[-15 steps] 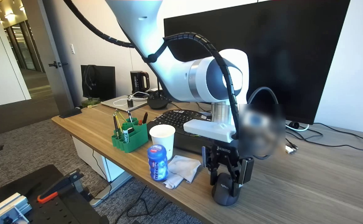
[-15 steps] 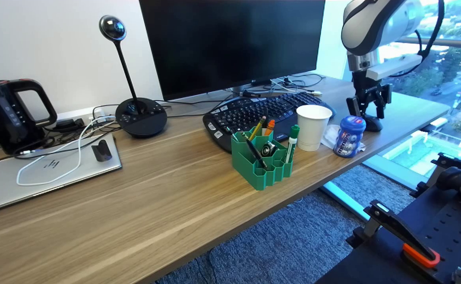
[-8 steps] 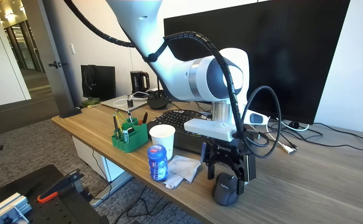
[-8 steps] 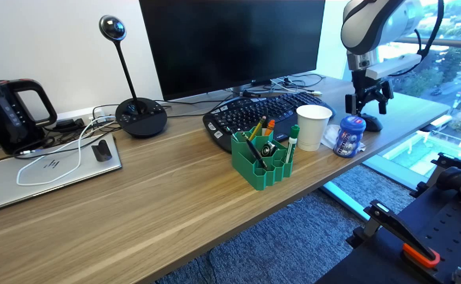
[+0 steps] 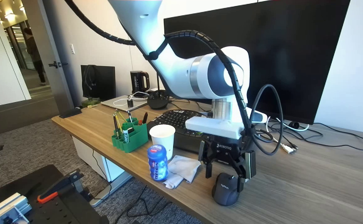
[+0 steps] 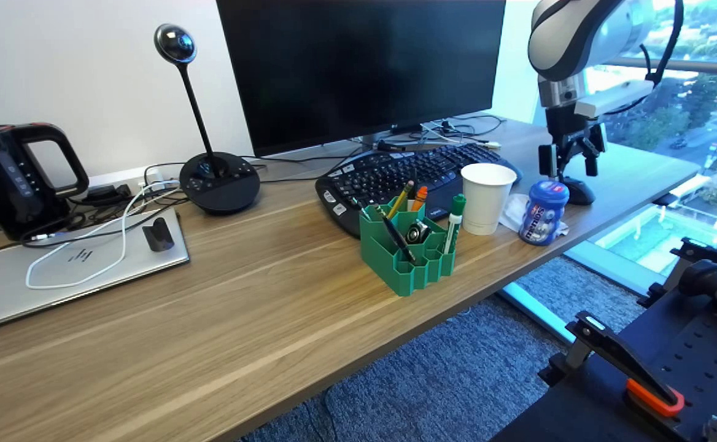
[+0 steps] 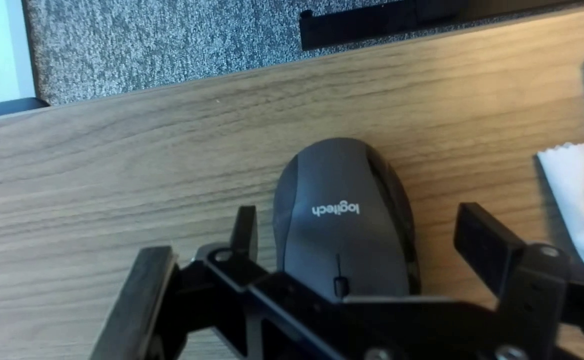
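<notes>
White lettering on the dark grey mouse reads "logitech", upside down in the wrist view; "ROBOTIQ" stands on the body of the pincer itself; the blue bottle says "mentos" on its side, the print on its lid being too small to make out; the silver laptop, well away from the pincer, carries an "hp" mark; the black keyboard has a small white word on its front edge, too fine to read; the pincer is spread wide, its fingers set well apart and pointing down, and it hangs just above the mouse, which rests on the bench below it; in the wrist view the mouse shows between the two fingers with a strip of bench visible on either side, so the pincer and mouse look apart there, and the mouse's wheel end lies nearest the pincer's body; a crumpled white napkin lies near the pincer to one side, with the bottle upright just past it and a white paper cup beside the bottle; in an exterior view the keyboard reaches behind the pincer, the dark monitor standing beyond it; the green pen holder, holding pens, pencils and a green-capped marker, stands well apart from the pincer, past the cup.
</notes>
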